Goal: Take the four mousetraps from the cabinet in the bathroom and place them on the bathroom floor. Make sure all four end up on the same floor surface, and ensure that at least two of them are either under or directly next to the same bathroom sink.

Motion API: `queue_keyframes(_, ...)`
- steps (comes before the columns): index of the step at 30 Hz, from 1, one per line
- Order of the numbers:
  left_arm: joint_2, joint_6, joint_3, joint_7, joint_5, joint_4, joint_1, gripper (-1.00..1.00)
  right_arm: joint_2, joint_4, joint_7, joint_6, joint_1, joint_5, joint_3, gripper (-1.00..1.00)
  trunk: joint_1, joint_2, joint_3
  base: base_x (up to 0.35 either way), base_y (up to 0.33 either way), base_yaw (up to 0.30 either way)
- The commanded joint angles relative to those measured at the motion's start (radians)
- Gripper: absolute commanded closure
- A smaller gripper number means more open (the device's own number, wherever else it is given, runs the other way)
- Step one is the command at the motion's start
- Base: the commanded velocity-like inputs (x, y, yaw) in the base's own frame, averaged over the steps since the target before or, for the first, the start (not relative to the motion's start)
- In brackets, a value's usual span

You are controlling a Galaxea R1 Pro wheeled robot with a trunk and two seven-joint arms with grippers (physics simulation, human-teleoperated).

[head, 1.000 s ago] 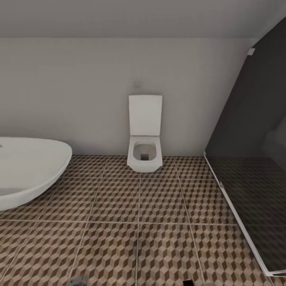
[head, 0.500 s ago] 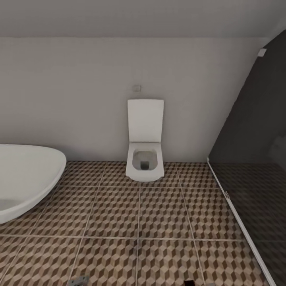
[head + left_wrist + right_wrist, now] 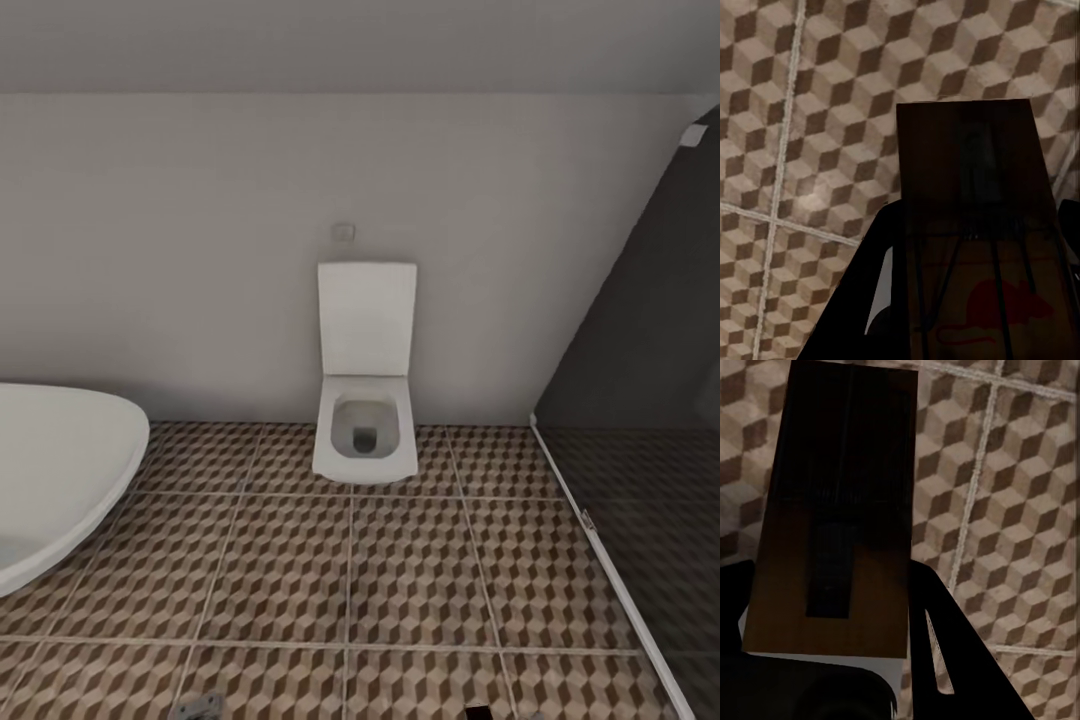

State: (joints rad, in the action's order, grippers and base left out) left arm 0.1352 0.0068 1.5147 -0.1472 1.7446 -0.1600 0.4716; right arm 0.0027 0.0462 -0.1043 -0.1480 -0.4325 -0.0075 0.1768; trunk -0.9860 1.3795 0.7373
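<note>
Carrying two traps, sink not in sight yet

My left hand [image 3: 967, 300] is clamped on a flat brown wooden mousetrap [image 3: 971, 187], my right hand [image 3: 825, 660] on another [image 3: 836, 510]; each trap's long axis runs straight out over the cube-patterned tile floor [image 3: 300, 560].

A white toilet [image 3: 365, 400] with raised lid stands against the wall at frame centre. The bathroom floor [image 3: 300, 570] covers the lower frame. A white bathtub [image 3: 55, 480] occupies the left edge; a dark glass panel [image 3: 650, 400] the right.
</note>
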Motion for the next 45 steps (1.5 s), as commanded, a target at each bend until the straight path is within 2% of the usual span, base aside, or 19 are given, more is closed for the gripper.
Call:
queue_keyframes(1,0.001,0.001,0.006,-0.008,0.003,-0.004,0.001,1.0,0.0,0.004,-0.001,-0.007,-0.002,-0.004,0.007,1.0,-0.001,0.0,0.001,0.332,0.0,0.0)
queue_keyframes(21,0.0,0.002,0.006,-0.008,0.001,-0.005,0.001,1.0,0.0,0.005,-0.002,-0.006,-0.002,-0.003,0.007,1.0,-0.001,0.0,0.001,0.33,0.0,0.0)
queue_keyframes(26,0.006,0.002,0.005,-0.009,0.003,0.004,0.001,1.0,-0.003,0.003,-0.007,-0.004,-0.001,-0.005,0.005,1.0,-0.001,0.0,0.001,0.077,0.0,0.0)
queue_keyframes(32,0.013,0.02,0.001,-0.014,0.001,0.011,0.005,1.0,-0.022,-0.012,-0.013,0.005,-0.005,-0.001,0.001,1.0,-0.001,0.0,0.001,0.0,0.0,0.0)
queue_keyframes(34,0.015,0.038,0.001,-0.014,0.0,0.011,0.013,1.0,-0.024,-0.014,-0.013,0.04,-0.013,0.001,0.001,1.0,-0.001,0.0,0.001,0.0,0.0,0.0)
queue_keyframes(37,0.027,0.079,0.001,-0.013,0.0,0.011,0.05,1.0,-0.032,-0.043,-0.011,0.14,-0.028,0.004,0.001,1.0,-0.001,0.0,0.001,0.0,0.0,0.0)
queue_keyframes(40,0.033,0.131,0.001,-0.011,0.001,0.011,0.1,1.0,-0.042,-0.133,-0.011,0.246,-0.044,0.004,0.001,1.0,-0.001,0.0,0.001,0.0,0.0,0.0)
queue_keyframes(45,0.035,0.222,0.0,-0.01,0.002,0.011,0.182,1.0,-0.051,-0.265,-0.015,0.335,-0.061,0.001,0.001,1.0,-0.001,0.0,0.001,0.0,0.0,0.0)
